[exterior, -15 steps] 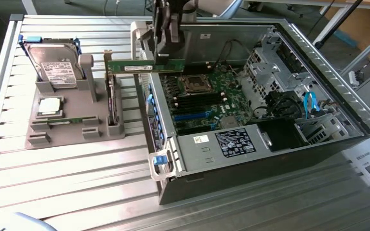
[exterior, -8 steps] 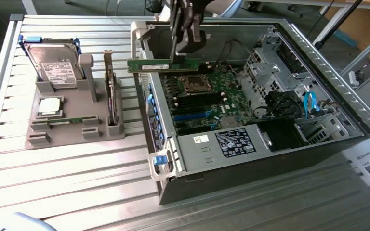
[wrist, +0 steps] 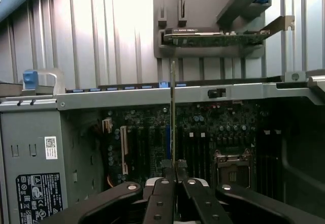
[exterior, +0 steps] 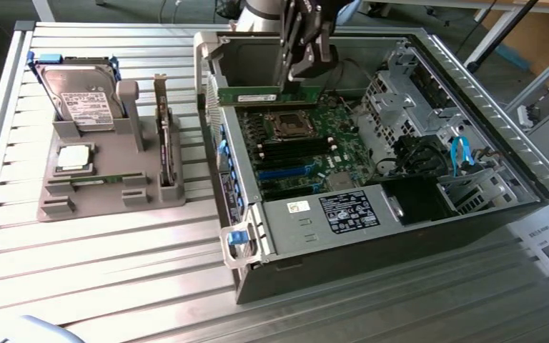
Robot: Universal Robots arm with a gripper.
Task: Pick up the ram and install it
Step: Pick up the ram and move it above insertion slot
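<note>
Pincer (wrist: 174, 173) | clamps ram (wrist: 173, 112) | thin green stick, edge-on, above motherboard (wrist: 213, 132)

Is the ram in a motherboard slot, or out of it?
Out. The gripper is shut on the ram, holding it above the motherboard, clear of the slots.

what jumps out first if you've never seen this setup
The open computer case on the slatted table, motherboard bare, draws the eye first. Above the board, black jaws are shut on the ram, a thin green stick. At the exterior view's left, a grey holder carries a hard drive.
</note>
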